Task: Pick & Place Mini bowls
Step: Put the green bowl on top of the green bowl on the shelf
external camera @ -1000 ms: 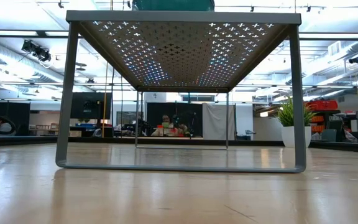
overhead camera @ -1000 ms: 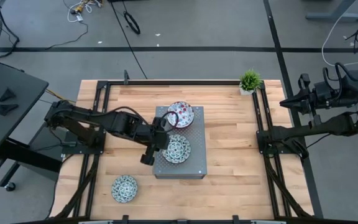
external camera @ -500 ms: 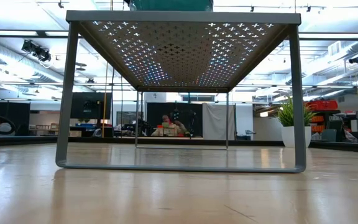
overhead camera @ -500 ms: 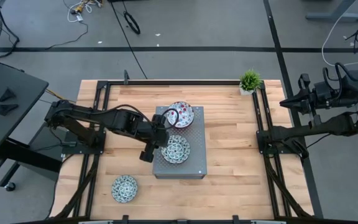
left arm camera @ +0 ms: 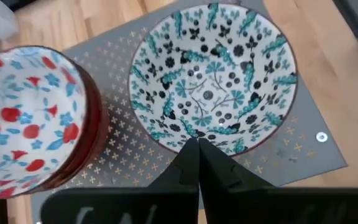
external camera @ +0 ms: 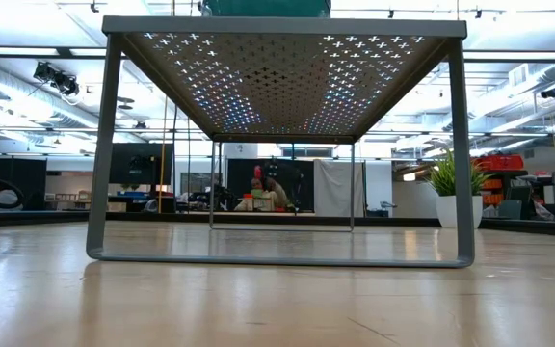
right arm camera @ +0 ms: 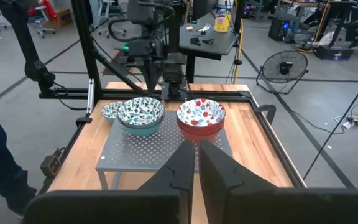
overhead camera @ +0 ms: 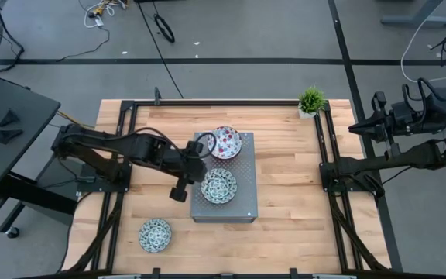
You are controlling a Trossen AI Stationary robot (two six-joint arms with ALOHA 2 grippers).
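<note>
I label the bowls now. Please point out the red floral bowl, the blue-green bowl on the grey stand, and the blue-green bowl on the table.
red floral bowl [overhead camera: 225, 142], high view, its inside.
blue-green bowl on the grey stand [overhead camera: 219, 186], high view, its centre.
blue-green bowl on the table [overhead camera: 155, 235], high view, its centre.

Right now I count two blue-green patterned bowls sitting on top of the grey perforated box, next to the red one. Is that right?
Not quite. Only one blue-green bowl sits on the grey box beside the red-speckled bowl; the other blue-green bowl sits on the wooden table, as the high view shows.
</note>
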